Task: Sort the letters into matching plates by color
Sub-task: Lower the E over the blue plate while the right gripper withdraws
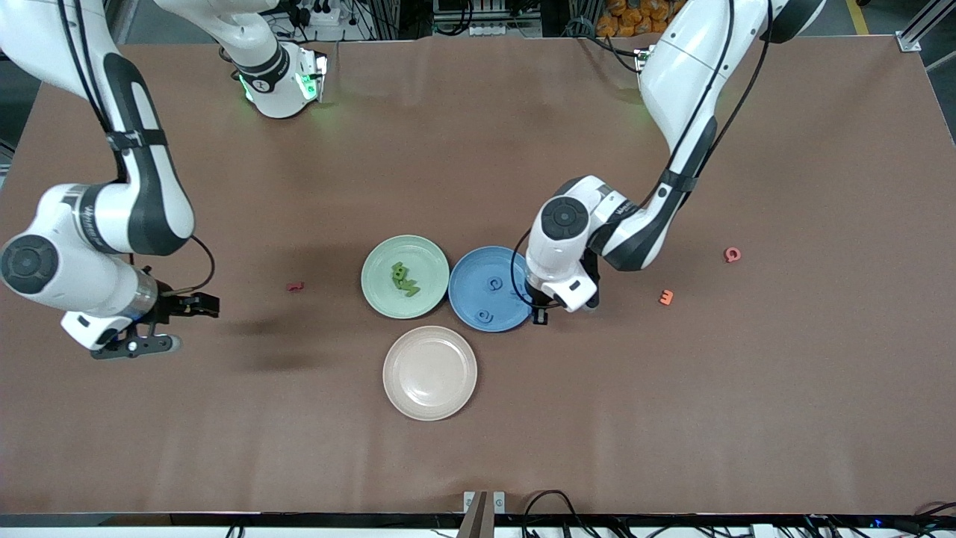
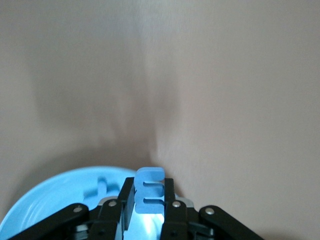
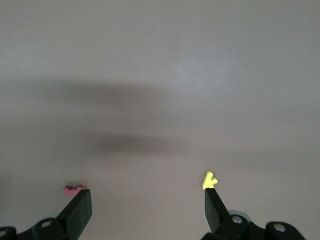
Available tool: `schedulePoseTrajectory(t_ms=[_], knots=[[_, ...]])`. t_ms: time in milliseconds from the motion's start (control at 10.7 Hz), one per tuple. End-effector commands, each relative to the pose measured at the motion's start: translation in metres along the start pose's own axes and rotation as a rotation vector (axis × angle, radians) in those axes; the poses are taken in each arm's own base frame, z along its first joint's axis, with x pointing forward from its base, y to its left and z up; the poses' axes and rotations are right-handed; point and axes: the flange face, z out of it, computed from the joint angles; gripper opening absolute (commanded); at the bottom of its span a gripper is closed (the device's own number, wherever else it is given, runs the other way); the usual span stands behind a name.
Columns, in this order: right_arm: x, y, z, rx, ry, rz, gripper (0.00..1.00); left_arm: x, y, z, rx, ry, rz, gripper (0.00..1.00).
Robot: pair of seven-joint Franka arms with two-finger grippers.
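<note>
A brown worktop point(image 1: 478, 463) carries three plates close together near its middle: a mint green plate point(image 1: 381, 295), a blue plate point(image 1: 469, 288) just beside it toward the left arm's end, and a beige plate point(image 1: 429, 372) nearer the front camera. The left gripper point(image 1: 543, 308) hangs over the blue plate's rim, its fingers point(image 2: 126, 199) clamped on a blue letter point(image 2: 149, 191). Three more blue letters point(image 1: 491, 299) lie in that plate, and a cluster of green letters point(image 1: 404, 279) lies in the green one. The right gripper point(image 1: 160, 325) moves over a yellow letter on the worktop at its own end, fingers spread wide and holding nothing. A pink letter point(image 1: 296, 286), an orange letter point(image 1: 666, 297) and a red letter point(image 1: 733, 255) lie loose on the worktop.
</note>
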Motion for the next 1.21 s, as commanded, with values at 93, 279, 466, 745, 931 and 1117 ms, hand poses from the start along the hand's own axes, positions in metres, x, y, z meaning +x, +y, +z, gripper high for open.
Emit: schedulePoseTrajectory(t_ms=[93, 279, 466, 745, 931, 1117], knots=[[-0.038, 0.023, -0.087, -0.003, -0.014, 0.066, 1.00, -0.051, -0.018, -0.029, -0.045, -0.013, 0.080, 0.00], [-0.052, 0.028, -0.137, 0.007, -0.072, 0.083, 1.00, -0.068, -0.028, -0.033, -0.048, -0.021, 0.106, 0.00], [-0.070, 0.026, -0.171, 0.010, -0.100, 0.120, 1.00, -0.084, -0.040, -0.034, -0.048, -0.025, 0.135, 0.00], [-0.096, 0.012, -0.213, 0.016, -0.117, 0.205, 1.00, -0.105, -0.049, -0.045, -0.067, -0.042, 0.176, 0.00], [-0.111, -0.001, -0.234, 0.018, -0.123, 0.188, 1.00, -0.114, -0.054, -0.050, -0.085, -0.036, 0.247, 1.00], [-0.119, -0.012, -0.259, 0.016, -0.125, 0.171, 1.00, -0.107, -0.049, -0.048, -0.105, 0.000, 0.290, 1.00]])
